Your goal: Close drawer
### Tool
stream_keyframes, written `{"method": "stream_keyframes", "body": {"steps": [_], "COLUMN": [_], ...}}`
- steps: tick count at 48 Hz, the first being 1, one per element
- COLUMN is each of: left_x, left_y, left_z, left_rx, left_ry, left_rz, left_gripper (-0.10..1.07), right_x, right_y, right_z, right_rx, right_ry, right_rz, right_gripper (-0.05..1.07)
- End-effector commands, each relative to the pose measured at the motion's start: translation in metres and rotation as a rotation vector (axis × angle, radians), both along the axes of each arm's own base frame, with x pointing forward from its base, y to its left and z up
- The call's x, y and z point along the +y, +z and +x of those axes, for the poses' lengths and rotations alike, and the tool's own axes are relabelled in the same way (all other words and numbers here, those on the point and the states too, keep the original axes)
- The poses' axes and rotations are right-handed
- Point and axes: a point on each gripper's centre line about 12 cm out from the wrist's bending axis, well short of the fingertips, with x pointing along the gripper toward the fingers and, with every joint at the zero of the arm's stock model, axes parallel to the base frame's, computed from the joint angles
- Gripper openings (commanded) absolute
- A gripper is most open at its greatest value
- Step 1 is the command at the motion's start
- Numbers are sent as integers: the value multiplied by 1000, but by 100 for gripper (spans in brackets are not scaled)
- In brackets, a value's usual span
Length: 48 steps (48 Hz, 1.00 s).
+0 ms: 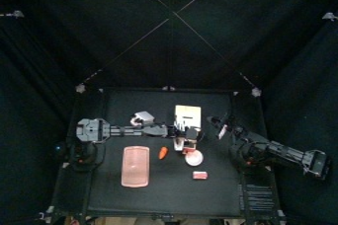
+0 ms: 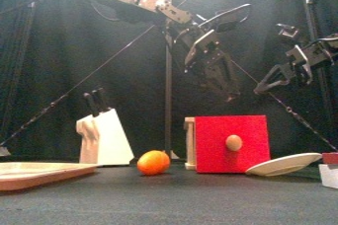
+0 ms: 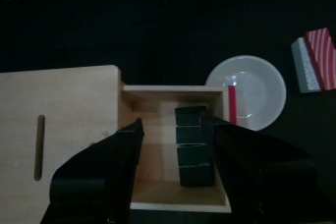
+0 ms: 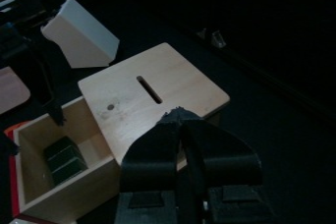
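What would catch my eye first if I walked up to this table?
Probably the wooden drawer with its bright red front and round knob, standing mid-table, pulled open under both arms. In the left wrist view its open tray holds dark blocks. Nearby lie a small orange carrot-shaped object, a white plate and a pink tray.

Dim pen, lit from above — my feeds read dark all round.

I see the drawer (image 3: 132,135) brightest in both wrist views, my own jaws are soft black blurs, the white plate (image 3: 253,90) glares faintly — curtains swallow the rest.
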Motion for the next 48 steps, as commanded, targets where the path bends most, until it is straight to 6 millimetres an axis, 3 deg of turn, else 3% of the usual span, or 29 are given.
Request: {"method": "stream_keyframes", "body": {"steps": [1,15,25,48], "left_x": [-8,-42,-61,-70], "left_y": [36,42,28,-11], "left_z": [1,-3,-11,-26], "left_rx": [-86,-95,-55,-6], "left_ry": [-9,-35,-57,-13], "left_rz": [-12,-117,-155,-255], "left_gripper": [85,85,85,85], "right_x": [-2,-3,-5,-14], "right_y": [4,6,8,5], "right_z": [2,3,5,34], "right_rx": [-10,-20,-24,6], "right_ry": [-3,-7,-10,26], "right_rz": [-2,2,5,19], "right_gripper": [1,2,2,2]}}
